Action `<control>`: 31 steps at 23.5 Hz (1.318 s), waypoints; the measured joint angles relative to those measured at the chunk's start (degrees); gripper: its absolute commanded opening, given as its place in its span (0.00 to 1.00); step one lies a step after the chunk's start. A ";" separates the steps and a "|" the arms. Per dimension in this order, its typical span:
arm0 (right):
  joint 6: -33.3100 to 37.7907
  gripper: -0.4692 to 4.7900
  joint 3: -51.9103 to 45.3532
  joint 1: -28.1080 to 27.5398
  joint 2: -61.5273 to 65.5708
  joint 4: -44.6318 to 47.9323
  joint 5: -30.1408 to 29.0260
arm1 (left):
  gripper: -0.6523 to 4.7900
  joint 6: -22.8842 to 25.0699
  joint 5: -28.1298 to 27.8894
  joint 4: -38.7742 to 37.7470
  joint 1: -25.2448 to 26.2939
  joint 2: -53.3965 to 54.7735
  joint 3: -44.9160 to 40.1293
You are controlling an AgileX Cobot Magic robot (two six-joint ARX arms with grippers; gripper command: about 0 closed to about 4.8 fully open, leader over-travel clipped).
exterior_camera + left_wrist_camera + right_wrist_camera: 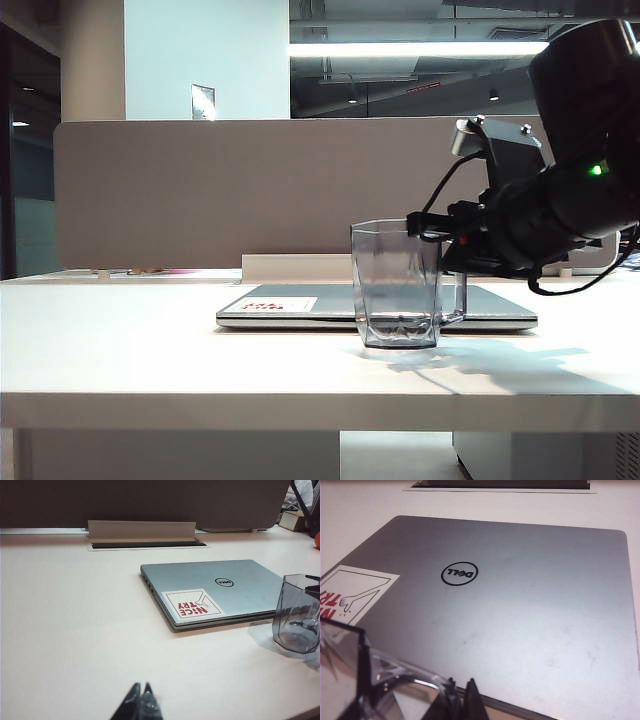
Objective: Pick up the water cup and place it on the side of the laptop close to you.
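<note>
Water cup [397,285] upright before closed laptop [300,303], right gripper [458,692] jaws pinching its handle, left gripper [141,700] pressed together

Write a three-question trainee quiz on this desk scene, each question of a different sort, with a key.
1. True or false: the water cup stands on the laptop's lid.
2. Which gripper is at the cup's handle? A. left gripper B. right gripper C. neither
3. Fill in: the sticker on the laptop is white and ____.

Key
1. False: the cup is held just above the table, on the camera side of the laptop's front edge.
2. B: the right gripper's fingers are shut on the cup's handle; the left gripper hangs shut over bare table, away from the cup.
3. Red.
</note>
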 measured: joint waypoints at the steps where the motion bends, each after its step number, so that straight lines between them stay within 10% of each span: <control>1: 0.20 0.09 -0.07 0.00 0.11 0.44 -0.02 | 0.11 0.00 0.00 0.00 0.00 0.00 -0.02; 31: 1.79 0.20 -1.16 1.81 1.99 4.15 0.11 | 0.11 0.00 0.00 0.00 0.00 0.00 -0.02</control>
